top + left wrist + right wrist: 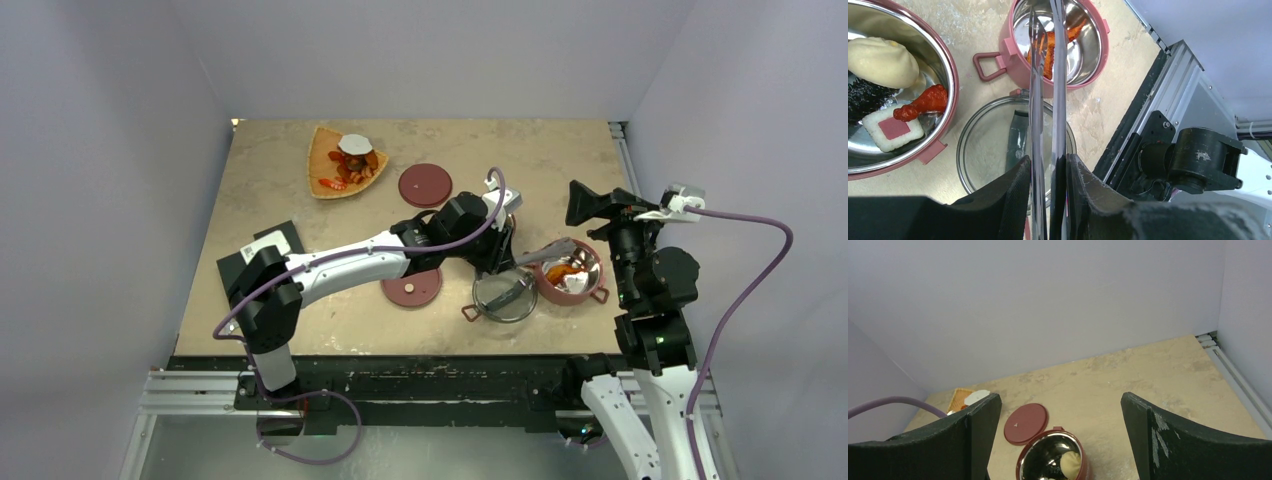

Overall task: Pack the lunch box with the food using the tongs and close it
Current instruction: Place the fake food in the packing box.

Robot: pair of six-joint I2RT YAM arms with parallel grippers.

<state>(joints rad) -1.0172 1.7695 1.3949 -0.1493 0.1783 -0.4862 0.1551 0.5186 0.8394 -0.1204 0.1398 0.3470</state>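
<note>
Dropping food into the lunch box is the step in hand. The tongs (1058, 100) reach into the handled bowl (1085, 55), their tips close together over an orange piece (1046, 55); whether they pinch it I cannot tell. The left pincer (1049, 165) is clenched on the tongs' two arms.

Next, I judge, the squeeze must ease so the tips spring apart. The tongs must then rise clear of the rim and cross to the other bowl close by, where more food (352, 160) waits. Closing comes later: the clear lid (983, 150) lies flat beside the bowl, and one disc lid (425, 185) and a second disc lid (412, 288) lie apart.

The left wrist view shows a second bowl (950, 70) holding a bun (880, 60) and a red drumstick (923, 102); from above, the left arm hides that bowl. The right pincer (1060, 407), released and empty, hangs above the tabletop to the right.
</note>
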